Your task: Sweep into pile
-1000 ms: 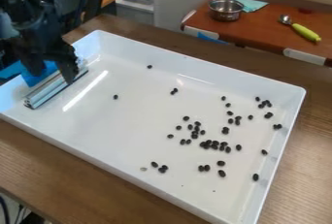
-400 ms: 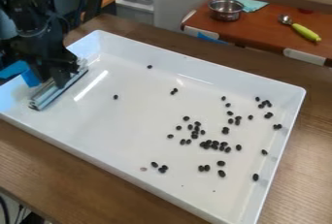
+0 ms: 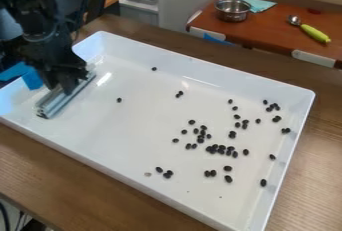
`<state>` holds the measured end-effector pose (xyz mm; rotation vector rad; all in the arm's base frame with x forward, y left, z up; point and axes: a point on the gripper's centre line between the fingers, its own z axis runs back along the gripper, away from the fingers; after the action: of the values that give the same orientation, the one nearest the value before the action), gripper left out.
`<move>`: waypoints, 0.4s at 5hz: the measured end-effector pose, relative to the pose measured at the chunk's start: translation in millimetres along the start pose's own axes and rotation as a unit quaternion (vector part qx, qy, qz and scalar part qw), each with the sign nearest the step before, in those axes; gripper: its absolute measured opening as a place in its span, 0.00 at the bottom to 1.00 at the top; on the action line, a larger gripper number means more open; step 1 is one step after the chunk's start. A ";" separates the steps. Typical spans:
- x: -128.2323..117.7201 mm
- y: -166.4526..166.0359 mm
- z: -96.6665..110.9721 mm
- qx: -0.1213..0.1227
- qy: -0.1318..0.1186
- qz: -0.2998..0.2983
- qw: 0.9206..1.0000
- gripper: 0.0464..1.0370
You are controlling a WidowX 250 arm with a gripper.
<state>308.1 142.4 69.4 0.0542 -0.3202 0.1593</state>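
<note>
My gripper hangs over the left end of the white tray, shut on the back of a metallic sweeping bar that lies slantwise on the tray floor. Small black beans are scattered to the right of the bar. A lone bean is closest to it, and another bean lies near the far wall. The densest cluster lies right of the middle. Several more beans are strewn toward the right wall, and a few rest near the front wall.
Low walls run around the tray, which stands on a brown wooden table. Beyond it, a reddish surface holds a metal pot, a teal cloth and a green-handled scoop. Blue material hangs by the tray's left corner.
My gripper and the metallic bar have shifted a little to the right, away from the tray's left wall. The beans look to be where they were.
</note>
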 end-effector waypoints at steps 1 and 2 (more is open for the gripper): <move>-0.8 -20.0 1.3 -0.010 0.000 -0.004 1.000 0.29; 1.4 -40.0 -0.7 -0.012 0.000 0.000 1.000 0.29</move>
<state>316.2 103.2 68.1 0.0308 -0.3223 0.1557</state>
